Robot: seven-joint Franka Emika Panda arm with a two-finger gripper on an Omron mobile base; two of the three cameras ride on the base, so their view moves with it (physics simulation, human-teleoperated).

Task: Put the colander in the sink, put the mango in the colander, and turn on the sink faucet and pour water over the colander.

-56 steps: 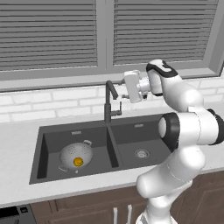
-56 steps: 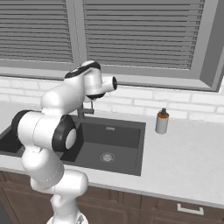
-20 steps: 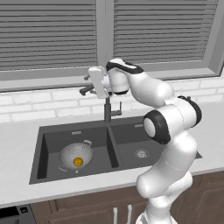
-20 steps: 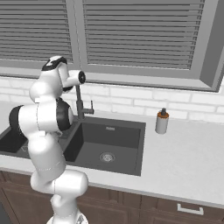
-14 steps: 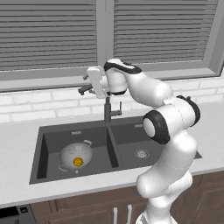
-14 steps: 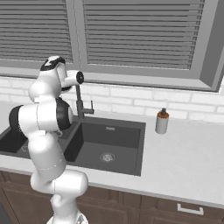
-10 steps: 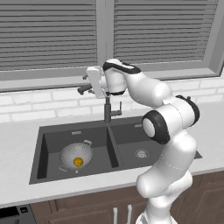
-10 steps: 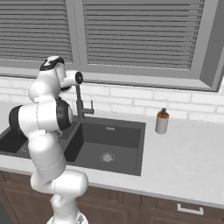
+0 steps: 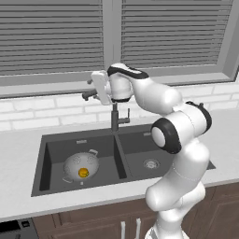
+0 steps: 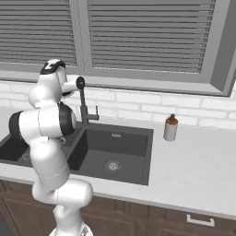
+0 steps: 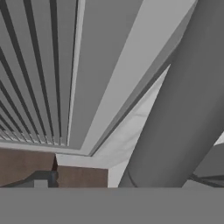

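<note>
In the left base view, the colander [image 9: 80, 166] is sitting on the floor of the left basin of the sink [image 9: 122, 159], near the middle of that basin, and the mango [image 9: 83, 173] is lying inside the colander. The right basin is holding nothing but its round steel drain [image 9: 151, 164]. The sink faucet [image 9: 115, 116] is standing at the back edge of the sink, on the divider between the two basins, and its spout end [image 9: 86, 96] is pointing to the left, above the left basin. The gripper [image 9: 91, 88] is staying up at the top of the faucet, just beside the curved spout, with its jaws spread wide; the pictures are not showing whether a finger is touching the spout. In the hand view, the thick grey faucet tube [image 11: 183, 113] is passing very close. In the right base view, a beige soap bottle [image 10: 170, 127] is standing on the worktop [image 10: 198, 166] near the back edge, to the right of the sink.
</note>
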